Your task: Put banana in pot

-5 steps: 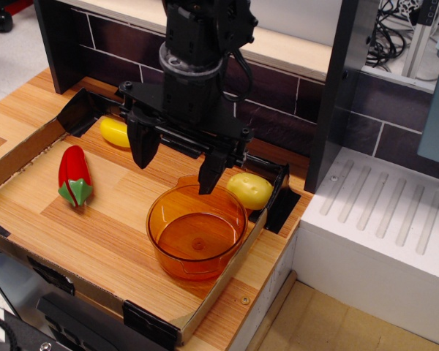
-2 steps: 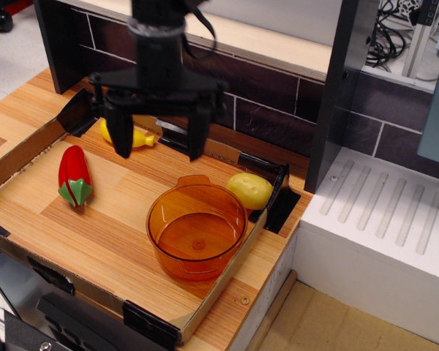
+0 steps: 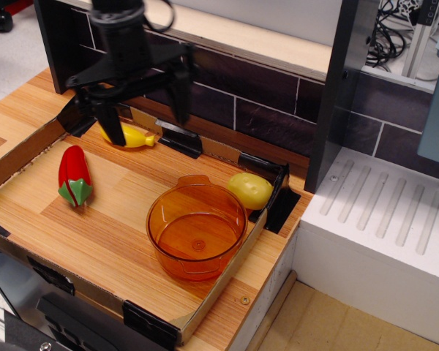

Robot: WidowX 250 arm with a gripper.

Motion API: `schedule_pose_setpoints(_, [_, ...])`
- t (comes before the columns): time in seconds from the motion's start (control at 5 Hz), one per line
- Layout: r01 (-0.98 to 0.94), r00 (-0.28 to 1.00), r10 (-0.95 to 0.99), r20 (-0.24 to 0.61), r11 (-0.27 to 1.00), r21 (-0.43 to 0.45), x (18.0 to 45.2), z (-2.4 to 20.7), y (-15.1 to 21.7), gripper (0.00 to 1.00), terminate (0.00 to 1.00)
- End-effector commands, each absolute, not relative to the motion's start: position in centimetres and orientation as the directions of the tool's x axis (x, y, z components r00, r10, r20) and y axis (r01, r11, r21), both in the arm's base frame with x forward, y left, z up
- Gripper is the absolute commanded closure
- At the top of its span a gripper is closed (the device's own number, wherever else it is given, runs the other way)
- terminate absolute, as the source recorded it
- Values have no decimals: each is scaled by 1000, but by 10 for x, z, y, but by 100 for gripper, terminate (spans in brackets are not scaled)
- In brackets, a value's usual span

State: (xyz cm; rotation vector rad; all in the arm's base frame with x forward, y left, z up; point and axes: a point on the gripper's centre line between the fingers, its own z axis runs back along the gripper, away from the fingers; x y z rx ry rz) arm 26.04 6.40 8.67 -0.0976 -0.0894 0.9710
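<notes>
I see the gripper [image 3: 148,117] in the upper left of the frame, jaws spread wide and holding nothing, one finger [image 3: 111,123] in front of the banana [image 3: 132,136]. The banana lies on the wooden tray [image 3: 110,227] by the back wall. The pot [image 3: 197,231] sits empty at lower centre, a pale yellow lump [image 3: 250,190] just beside it, and a red pepper [image 3: 74,175] at left.

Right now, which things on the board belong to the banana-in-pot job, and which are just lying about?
Job:
banana, at the back wall, not yet grasped
pot, empty
gripper, open above the banana

Lying about:
red pepper, left
pale yellow dimpled lump, beside the pot
</notes>
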Motion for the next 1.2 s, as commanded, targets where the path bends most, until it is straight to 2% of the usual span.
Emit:
schedule_pose_setpoints(0.0, [-924, 264, 948, 177, 301, -234, 264, 70, 86, 0, 0])
schedule_pose_setpoints(0.2, [-966, 58, 990, 127, 88, -243, 270, 56, 95, 0, 0])
schedule_pose_setpoints(0.4, [-968, -68, 994, 82, -46, -246, 276, 53, 102, 0, 0])
schedule_pose_setpoints(0.6, [-960, -176, 984, 41, -162, -228, 280, 50, 109, 0, 0])
schedule_pose_setpoints(1.0, [-936, -306, 951, -44, -309, -167, 291, 52, 120, 0, 0])
